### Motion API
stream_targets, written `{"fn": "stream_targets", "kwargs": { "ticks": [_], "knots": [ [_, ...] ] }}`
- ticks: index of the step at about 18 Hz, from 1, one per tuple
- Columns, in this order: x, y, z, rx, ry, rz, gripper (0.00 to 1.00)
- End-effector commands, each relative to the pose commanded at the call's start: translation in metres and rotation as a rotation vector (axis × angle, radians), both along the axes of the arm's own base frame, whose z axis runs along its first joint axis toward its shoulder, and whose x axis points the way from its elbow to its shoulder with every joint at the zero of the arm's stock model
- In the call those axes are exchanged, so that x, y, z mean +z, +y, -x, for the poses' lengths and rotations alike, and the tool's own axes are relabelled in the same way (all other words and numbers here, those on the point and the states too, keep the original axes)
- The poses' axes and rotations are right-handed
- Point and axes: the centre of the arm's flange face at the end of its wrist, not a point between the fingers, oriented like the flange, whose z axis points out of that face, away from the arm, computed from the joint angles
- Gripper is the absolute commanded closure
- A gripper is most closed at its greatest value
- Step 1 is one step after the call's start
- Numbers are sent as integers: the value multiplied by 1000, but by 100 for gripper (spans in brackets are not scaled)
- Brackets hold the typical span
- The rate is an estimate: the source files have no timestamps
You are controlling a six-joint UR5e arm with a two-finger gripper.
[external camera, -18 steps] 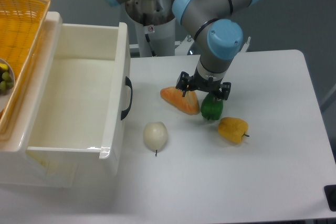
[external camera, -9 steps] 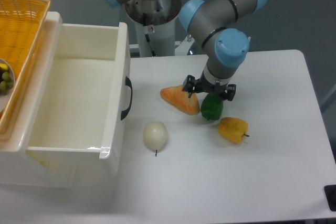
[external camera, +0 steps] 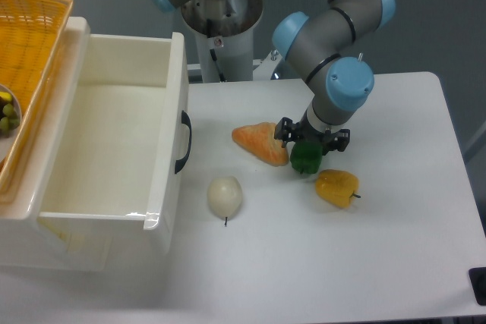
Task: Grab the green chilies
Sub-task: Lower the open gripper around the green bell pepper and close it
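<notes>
The green chilies [external camera: 305, 158] are a glossy dark-green blocky pepper toy resting on the white table [external camera: 395, 248], between the orange wedge and the yellow pepper. My gripper [external camera: 312, 142] hangs right over its top, black fingers pointing down on either side of the upper part. The fingertips are in view and stand wide open, but I cannot see whether they touch the toy. The toy still sits on the table surface.
An orange wedge-shaped toy [external camera: 261, 142] lies just left of the green one. A yellow bell pepper [external camera: 336, 187] sits to its lower right. A white onion-like toy [external camera: 225, 195] lies near the open white drawer box [external camera: 114, 149]. A yellow wicker basket [external camera: 23, 43] stands at far left.
The arm's wrist and gripper have shifted to the right and slightly down, from over the orange wedge's edge to directly above the green toy. No object has moved.
</notes>
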Motion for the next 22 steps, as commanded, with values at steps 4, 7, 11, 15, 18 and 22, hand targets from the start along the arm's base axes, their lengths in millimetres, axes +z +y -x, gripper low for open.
{"fn": "stream_targets", "kwargs": {
  "ticks": [4, 7, 11, 15, 18, 22],
  "knots": [
    [-7, -3, 4, 0, 1, 25, 0],
    [-12, -1, 5, -1, -6, 34, 0],
    [-11, -1, 7, 1, -2, 31, 1],
    [-14, 2, 8, 3, -5, 33, 9],
    [-15, 3, 8, 3, -4, 33, 15],
    [-15, 3, 8, 3, -6, 34, 23]
  ]
}}
